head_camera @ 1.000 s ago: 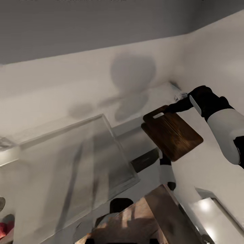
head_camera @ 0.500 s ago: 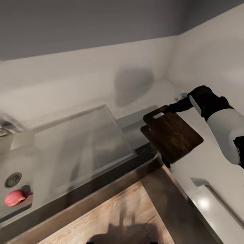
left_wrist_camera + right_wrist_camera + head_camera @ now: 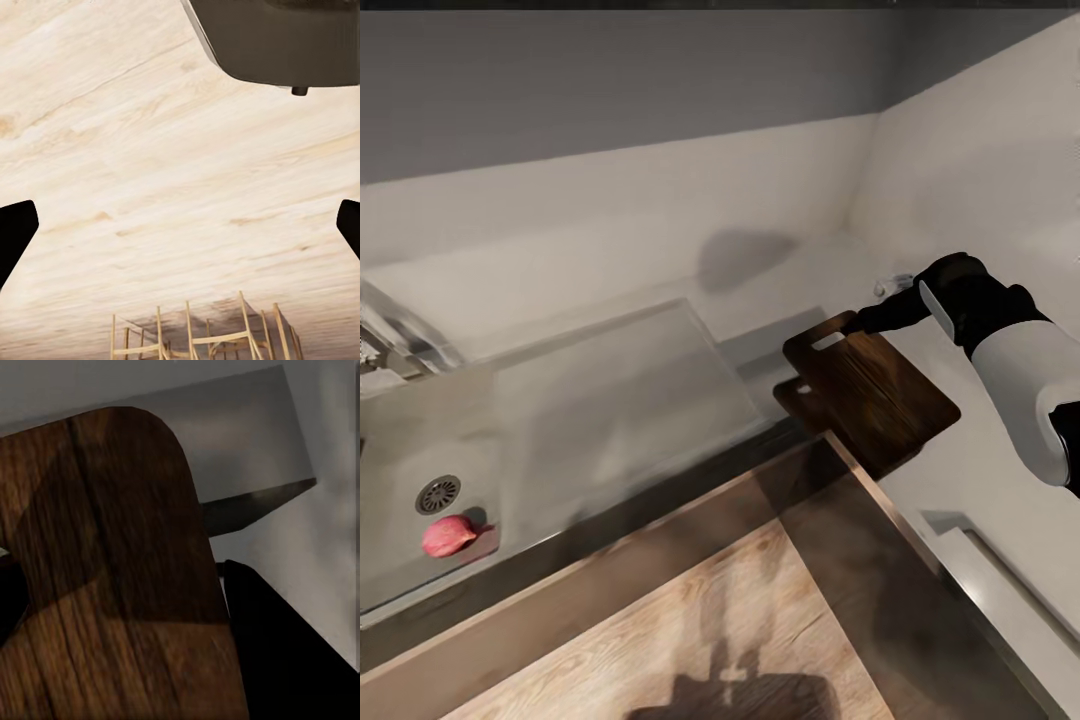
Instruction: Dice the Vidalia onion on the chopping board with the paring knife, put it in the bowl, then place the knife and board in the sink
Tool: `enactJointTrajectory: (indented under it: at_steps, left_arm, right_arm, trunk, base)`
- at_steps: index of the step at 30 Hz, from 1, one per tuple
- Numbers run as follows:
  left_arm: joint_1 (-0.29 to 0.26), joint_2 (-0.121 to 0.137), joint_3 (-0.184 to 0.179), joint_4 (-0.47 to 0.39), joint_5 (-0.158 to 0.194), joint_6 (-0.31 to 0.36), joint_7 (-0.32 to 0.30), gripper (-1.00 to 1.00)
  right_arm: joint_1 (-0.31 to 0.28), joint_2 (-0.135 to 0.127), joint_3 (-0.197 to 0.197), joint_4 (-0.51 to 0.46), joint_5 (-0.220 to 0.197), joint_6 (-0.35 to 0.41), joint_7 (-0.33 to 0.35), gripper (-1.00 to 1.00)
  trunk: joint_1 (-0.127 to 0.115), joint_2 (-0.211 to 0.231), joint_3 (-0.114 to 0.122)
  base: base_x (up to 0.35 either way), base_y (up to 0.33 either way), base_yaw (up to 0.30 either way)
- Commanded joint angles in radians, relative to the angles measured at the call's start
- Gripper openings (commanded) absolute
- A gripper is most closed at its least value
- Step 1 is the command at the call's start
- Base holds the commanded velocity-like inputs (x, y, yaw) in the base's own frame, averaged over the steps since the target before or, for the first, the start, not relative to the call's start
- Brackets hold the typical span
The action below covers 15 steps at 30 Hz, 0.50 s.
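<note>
The right gripper point(image 3: 872, 318) grips the dark brown wood-grain chopping board point(image 3: 870, 395) at its handle-slot end and holds it raised in the air, the board's far end hanging out toward the robot. From the right wrist view the board point(image 3: 112, 577) runs straight out between the fingers. The left gripper point(image 3: 180, 225) stands spread with nothing between its fingers, pointing down at pale wood-grain flooring point(image 3: 150, 150). The light-grey matte sink point(image 3: 400, 590) lies well off to the left of the carrying hand, beyond its flat drainboard wing point(image 3: 610, 400); a small red rounded object point(image 3: 448, 536) sits just beside the round steel drain point(image 3: 437, 494). That object is the onion. Judged step: carrying the board to a place for dicing. To do it well, keep the board level and lower it gently onto a clear, flat spot. The board's free corner sits near the dark counter edge point(image 3: 660, 500) below the hand, so height matters there. Open room lies above the drainboard; the white wall point(image 3: 980, 150) stands close behind the hand.
</note>
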Motion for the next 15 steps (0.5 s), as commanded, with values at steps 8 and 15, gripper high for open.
enactJointTrajectory:
  at_steps: [8, 15]
  left_arm:
    - [0.001, 0.000, 0.000, -0.001, 0.001, -0.001, -0.002, 1.00]
    - [0.001, 0.000, 0.000, 0.000, 0.002, -0.001, -0.003, 1.00]
  right_arm:
    - [-0.001, 0.001, 0.005, -0.001, 0.005, 0.002, 0.006, -1.00]
    - [-0.001, 0.001, 0.005, -0.001, 0.005, 0.002, 0.006, -1.00]
  trunk:
    - [0.000, -0.001, 0.012]
    - [0.000, -0.001, 0.023]
  base:
    - [-0.085, 0.001, 0.000]
    - [-0.321, 0.000, 0.000]
